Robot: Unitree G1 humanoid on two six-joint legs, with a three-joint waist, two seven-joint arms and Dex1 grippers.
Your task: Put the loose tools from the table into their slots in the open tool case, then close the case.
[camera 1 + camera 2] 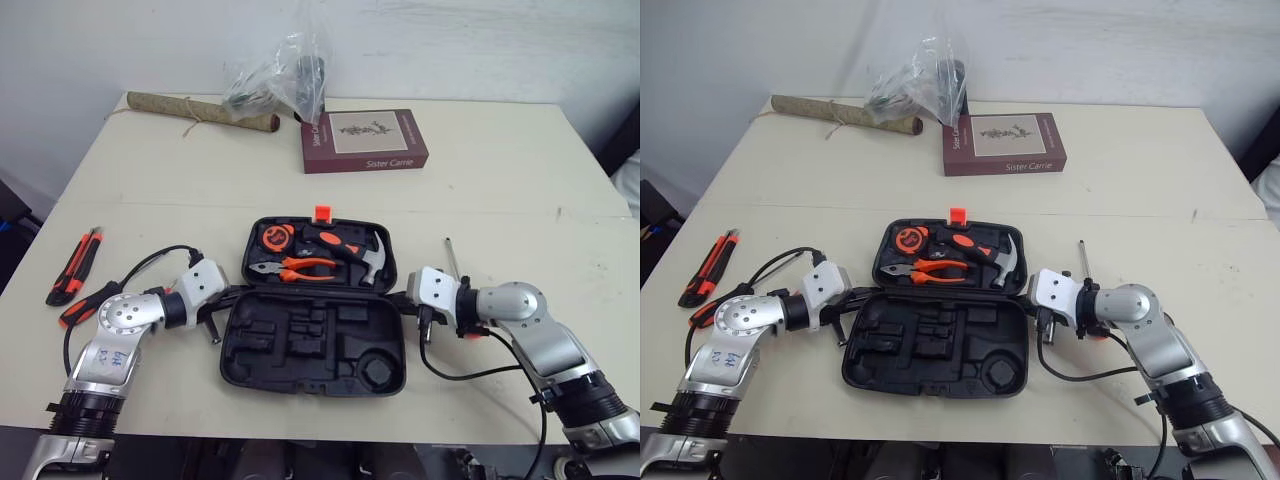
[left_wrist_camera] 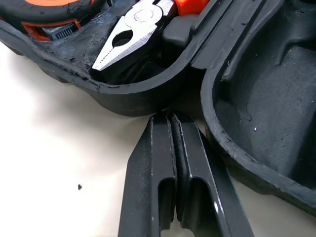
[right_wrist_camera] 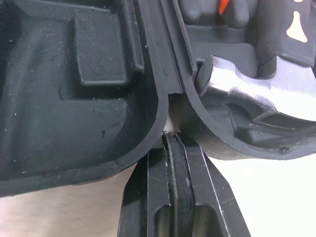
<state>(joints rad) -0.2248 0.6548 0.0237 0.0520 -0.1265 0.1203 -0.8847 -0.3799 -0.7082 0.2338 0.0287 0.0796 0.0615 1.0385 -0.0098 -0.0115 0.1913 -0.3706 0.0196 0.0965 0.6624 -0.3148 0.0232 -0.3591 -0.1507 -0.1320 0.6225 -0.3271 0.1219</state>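
Centrally, the open tool case [image 1: 262,372] lies on the table, with pliers [image 1: 295,267], hammer [image 1: 350,247] and tape measure [image 1: 272,237] seated in its far half. The left gripper [image 2: 171,121], fingers pressed together, sits at the case's left hinge notch. The right gripper [image 3: 173,140], also closed and empty, sits at the right notch. A utility knife [image 1: 78,264] lies well left of the case, and a screwdriver [image 1: 451,258] just right.
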